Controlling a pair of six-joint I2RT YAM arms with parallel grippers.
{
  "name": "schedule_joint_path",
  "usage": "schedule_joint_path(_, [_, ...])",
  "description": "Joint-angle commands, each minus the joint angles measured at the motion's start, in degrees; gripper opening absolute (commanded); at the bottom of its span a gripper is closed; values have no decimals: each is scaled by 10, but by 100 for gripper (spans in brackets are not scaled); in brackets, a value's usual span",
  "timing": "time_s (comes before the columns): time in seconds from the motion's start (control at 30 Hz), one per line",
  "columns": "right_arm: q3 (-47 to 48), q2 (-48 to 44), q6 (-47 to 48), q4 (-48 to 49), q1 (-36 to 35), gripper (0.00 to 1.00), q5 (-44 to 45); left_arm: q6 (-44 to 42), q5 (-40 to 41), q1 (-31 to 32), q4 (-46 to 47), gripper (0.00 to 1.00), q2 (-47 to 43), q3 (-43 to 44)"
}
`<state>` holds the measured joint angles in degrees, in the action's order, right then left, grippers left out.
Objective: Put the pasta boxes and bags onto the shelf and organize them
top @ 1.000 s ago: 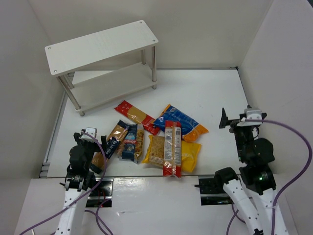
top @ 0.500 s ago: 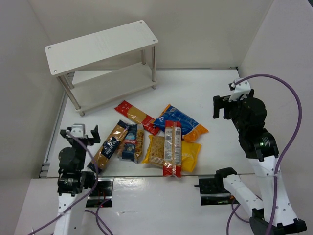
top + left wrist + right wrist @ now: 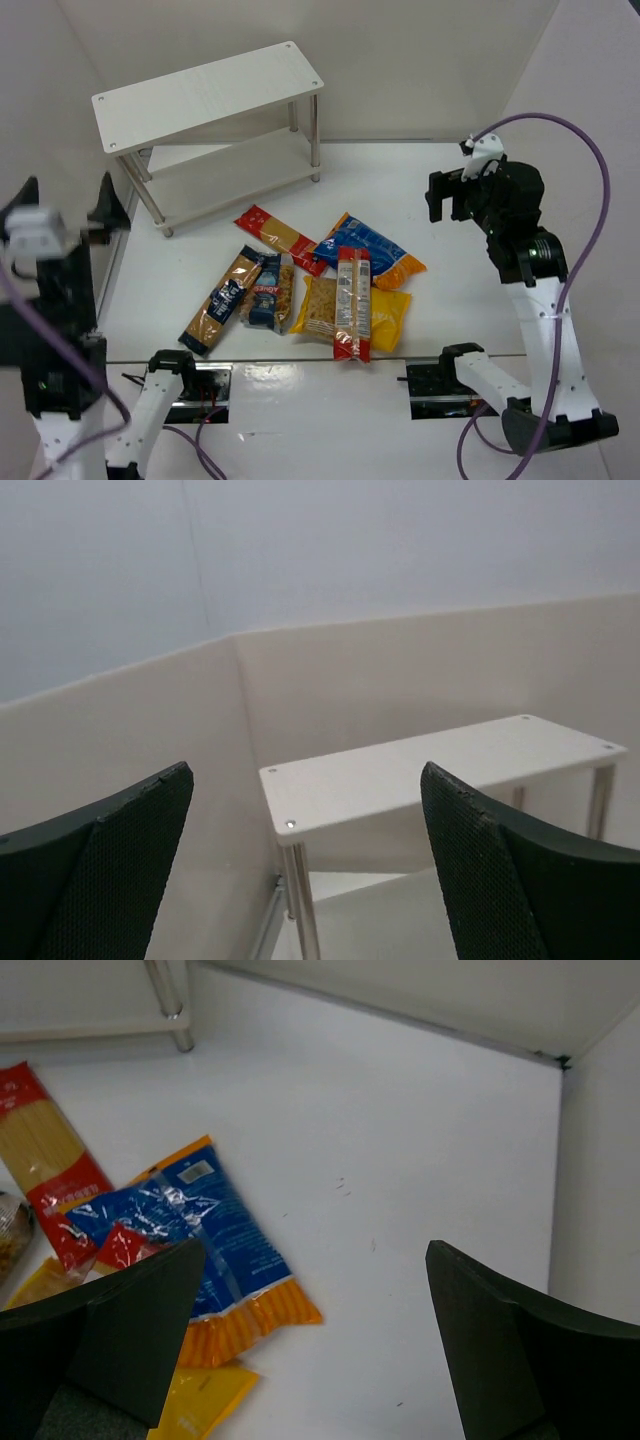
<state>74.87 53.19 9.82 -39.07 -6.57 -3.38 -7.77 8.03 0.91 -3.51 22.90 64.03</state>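
Nothing is shelved yet: all six pasta packs [image 3: 320, 285] lie clustered mid-table, near of the bare shelf [image 3: 210, 95] at far left, while left gripper [image 3: 65, 202] and right gripper [image 3: 450, 195] hover spread wide, holding nothing.

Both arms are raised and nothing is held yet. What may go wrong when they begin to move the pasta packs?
1. The red narrow pack lies across the yellow bag; lifting the bag first would likely tip it off.
2. The packs overlap closely, so the open right claw may pinch two.
3. The shelf has a low bottom tier; a long pack could catch there.
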Motion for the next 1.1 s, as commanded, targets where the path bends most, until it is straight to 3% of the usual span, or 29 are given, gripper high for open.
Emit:
schedule_joint_path(0.0, [12,44,-8,-29,-2,100,-52,0,89,-4,-277,100,201,161])
schedule_joint_path(0.07, [5,56,-8,-29,-7,100,-52,-20,2,-4,-384,100,285,201])
schedule_joint_path(0.13, [-10,68,-8,-22,-13,100,-52,-31,-89,-4,-396,100,304,167])
schedule_joint_path(0.23, [-40,82,4,-17,-13,100,-65,-2,-184,-4,-329,100,279,50])
schedule_joint_path(0.3, [-53,82,4,-12,-13,100,-73,40,-186,-4,-290,100,263,3])
schedule_joint_path(0.47, [-82,82,16,8,-13,100,-67,-21,-274,1,-252,100,216,-106])
schedule_joint_path(0.63, [-99,88,21,38,-18,100,-67,-59,-278,26,-246,100,152,-158])
schedule_joint_path(0.8, [-104,120,9,58,-18,100,-79,-105,-209,38,-251,100,258,-170])
schedule_joint_path(1.07, [-104,156,4,77,-23,100,-93,-117,-105,93,-183,100,299,-212])
